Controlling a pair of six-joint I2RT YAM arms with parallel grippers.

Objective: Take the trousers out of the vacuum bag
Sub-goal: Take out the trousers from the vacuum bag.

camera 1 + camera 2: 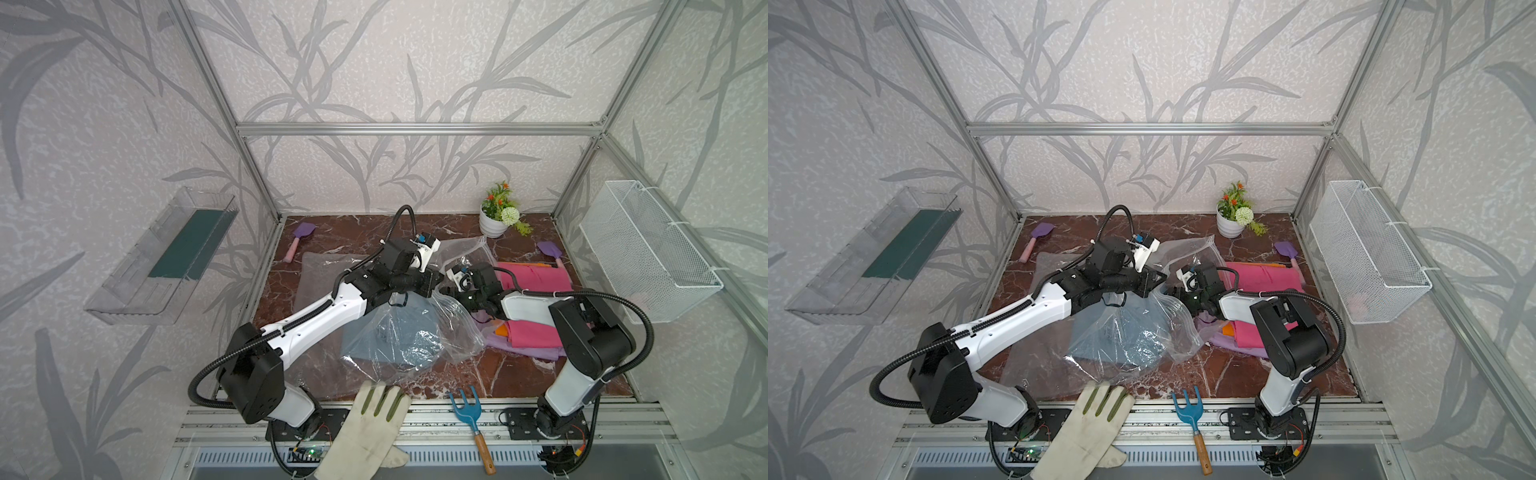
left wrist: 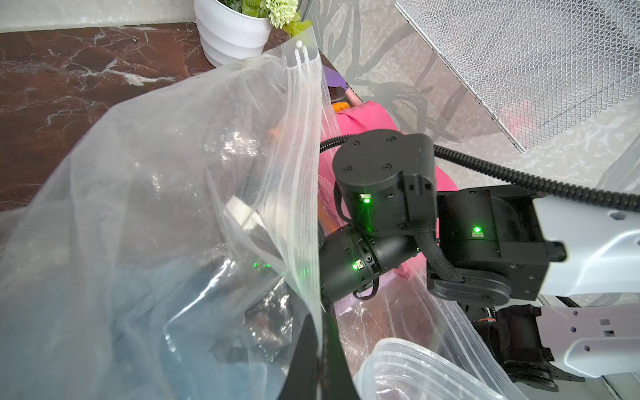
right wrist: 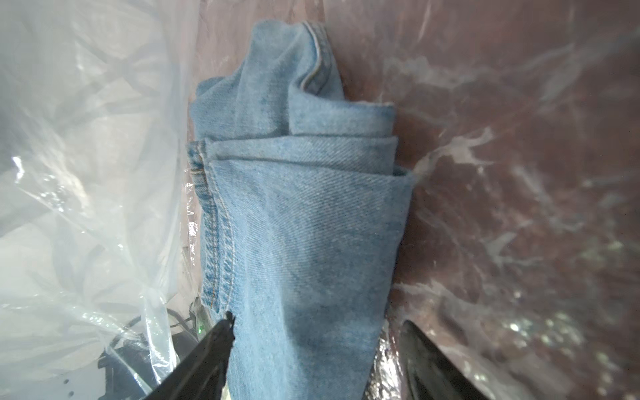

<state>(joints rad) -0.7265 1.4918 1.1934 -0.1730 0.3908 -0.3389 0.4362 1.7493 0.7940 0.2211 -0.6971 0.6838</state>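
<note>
Left fingers are pinched shut on the ribbed zip-seal edge of the large crinkly clear plastic vacuum bag, and they hold that lip up off the dark red marble worktop. The left arm reaches low and long from its base to the middle of the worktop.

Right fingers stand apart inside the bag. They straddle the folded light blue denim trousers, one finger at the seamed edge and the other with plastic showing between it and the cloth. The right arm is bent sharply at the elbow, with its forearm level and its wrist in the bag's mouth, just beside the left fingers.

I count four trousers. The denim pair lies in the bag between the right fingers. Behind them, outside the bag and heaped under the right forearm, are a hot pink pair, a bright orange pair and a lilac purple pair.

Well away from both sets of fingers are two purple toy spades, one cream work glove and one blue hand fork.
</note>
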